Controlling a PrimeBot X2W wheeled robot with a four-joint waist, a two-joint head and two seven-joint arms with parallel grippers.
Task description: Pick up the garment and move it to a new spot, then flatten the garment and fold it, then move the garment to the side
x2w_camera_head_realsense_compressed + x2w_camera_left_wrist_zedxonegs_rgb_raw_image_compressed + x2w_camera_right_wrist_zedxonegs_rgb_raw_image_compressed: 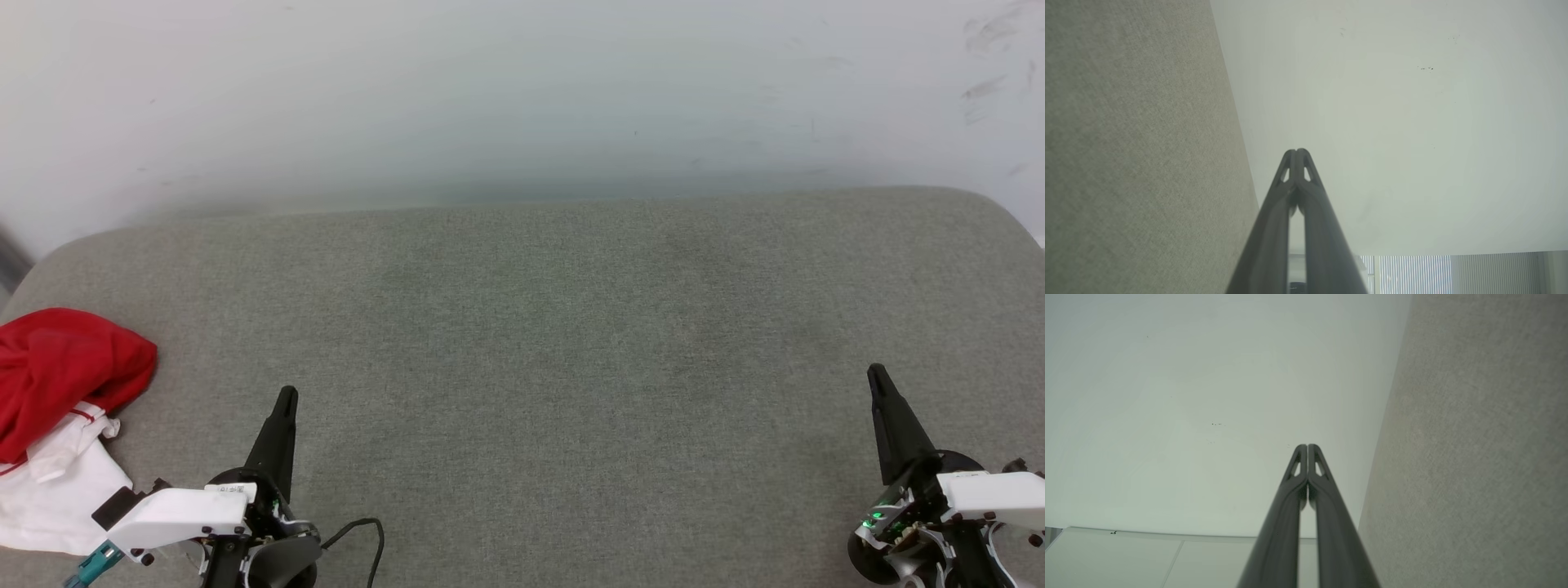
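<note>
The garment [57, 408] lies crumpled at the left edge of the grey cushioned surface [555, 343], red on top with a white part below it; its letters and number are hidden. My left gripper [286, 397] hovers just right of it, apart from it, fingers pressed together and holding nothing. In the left wrist view the left gripper [1297, 152] is shut, its tips meeting against the pale wall. My right gripper [876, 372] is at the lower right, far from the garment. The right wrist view shows the right gripper [1307, 446] shut and empty too.
A white wall [522, 98] rises behind the surface's far edge. A thin black cable [363, 531] loops beside my left wrist. The grey fabric stretches wide between both arms.
</note>
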